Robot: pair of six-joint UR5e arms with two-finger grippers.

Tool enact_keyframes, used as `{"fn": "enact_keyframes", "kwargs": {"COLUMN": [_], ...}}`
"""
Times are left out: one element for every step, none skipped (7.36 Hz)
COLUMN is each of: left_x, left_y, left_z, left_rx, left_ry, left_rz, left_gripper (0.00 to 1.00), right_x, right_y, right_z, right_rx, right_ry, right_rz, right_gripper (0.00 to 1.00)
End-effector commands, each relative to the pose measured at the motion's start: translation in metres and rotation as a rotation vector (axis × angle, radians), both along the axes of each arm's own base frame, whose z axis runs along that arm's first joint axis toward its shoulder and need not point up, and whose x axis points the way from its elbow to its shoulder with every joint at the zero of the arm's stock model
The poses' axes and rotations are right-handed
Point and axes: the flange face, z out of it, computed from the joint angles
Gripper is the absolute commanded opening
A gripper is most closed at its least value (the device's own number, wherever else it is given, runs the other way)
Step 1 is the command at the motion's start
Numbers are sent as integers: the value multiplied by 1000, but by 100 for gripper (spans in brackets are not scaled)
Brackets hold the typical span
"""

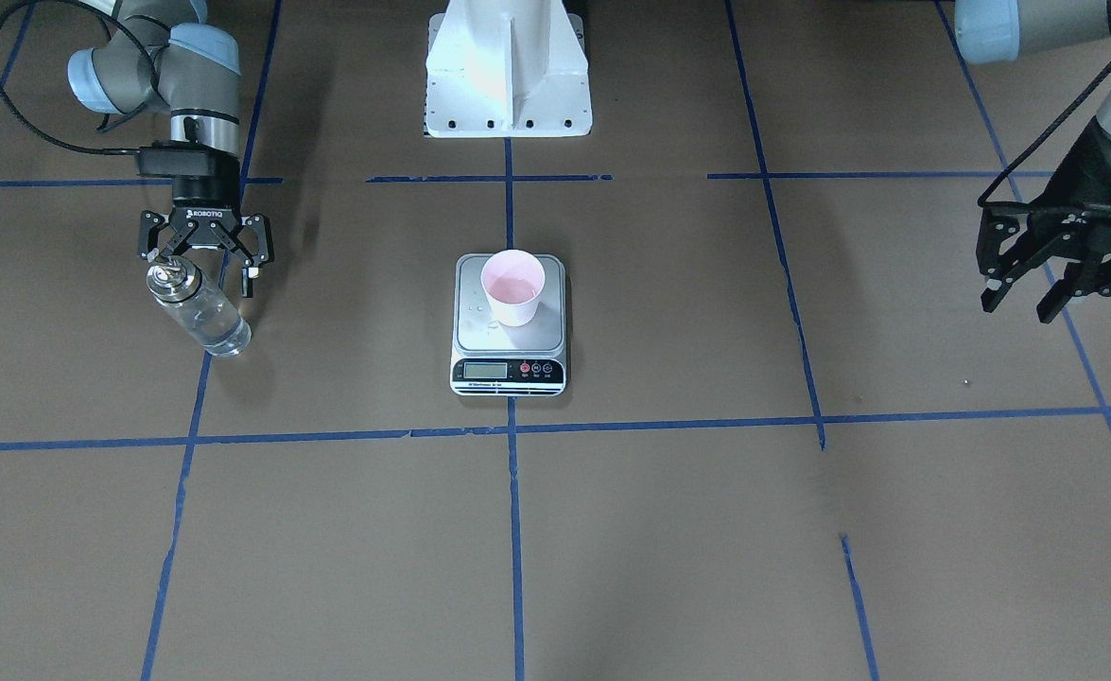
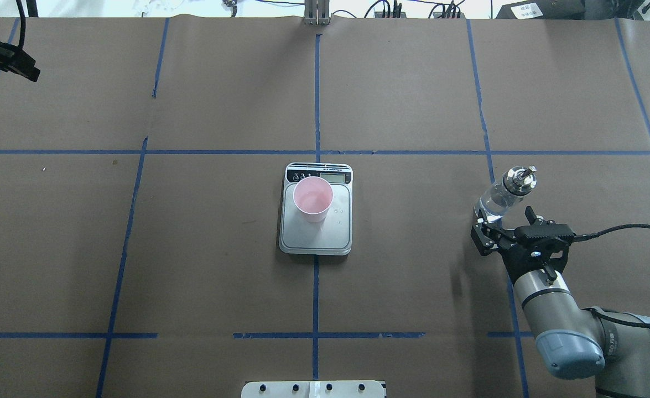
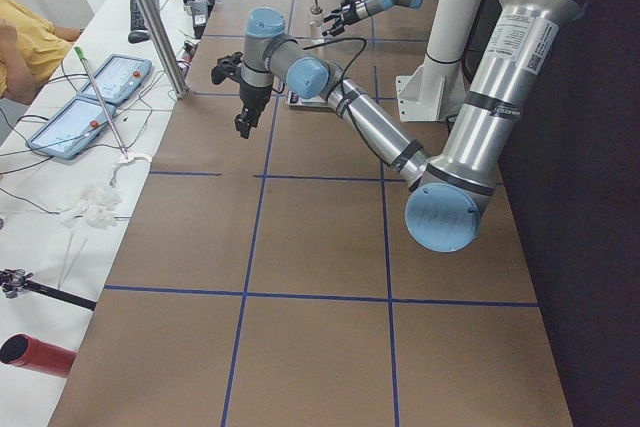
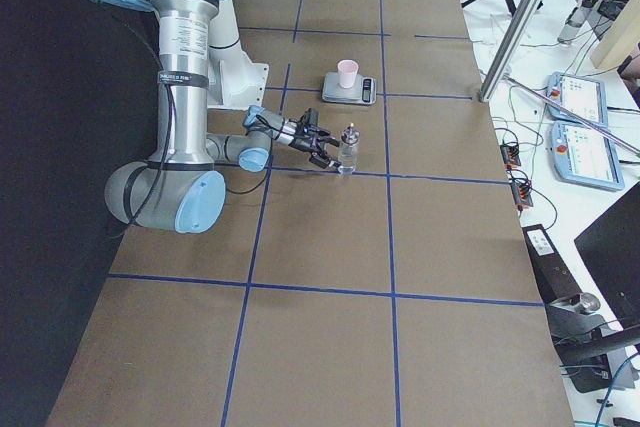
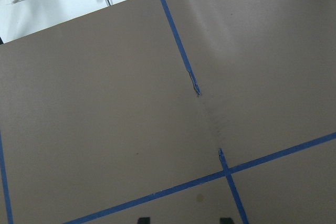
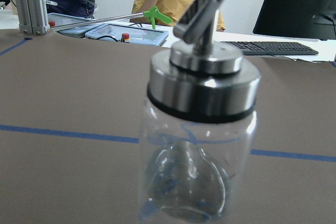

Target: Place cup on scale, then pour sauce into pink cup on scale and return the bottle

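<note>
Bottle [image 6: 197,129] upright before right tool [image 1: 203,272], spread wide, seemingly not touching; left tool [image 1: 1018,308] released.

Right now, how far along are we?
Done: cup stands on the scale; droplets on its plate suggest pouring happened. In hand: nothing; the bottle stands upright on the table by the open right gripper. Remaining: probably only retreating; left gripper hangs open, aside.
</note>
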Motion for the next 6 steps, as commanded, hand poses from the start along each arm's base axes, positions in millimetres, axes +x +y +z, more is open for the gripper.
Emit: {"fn": "enact_keyframes", "kwargs": {"left_x": [0, 0, 0, 0, 2, 2], "left_y": [1, 1, 0, -1, -1, -2], "left_z": [-1, -1, -1, 3, 5, 10], "left_rx": [0, 0, -1, -9, -6, -11], "left_ry": [0, 0, 0, -4, -7, -11], "left_rz": [0, 0, 0, 1, 7, 10], "left_gripper": [54, 54, 54, 54, 54, 54], "right_x": [20, 47, 69, 75, 75, 86], "right_y": [21, 26, 29, 30, 29, 13], "right_z": [20, 38, 47, 52, 50, 54], "right_rx": [9, 8, 9, 6, -8, -54], "right_ry": [-21, -46, -87, -89, -101, -112], "right_rz": [-34, -46, -68, -81, -99, -110], "right_gripper": [100, 100, 100, 100, 100, 100]}}
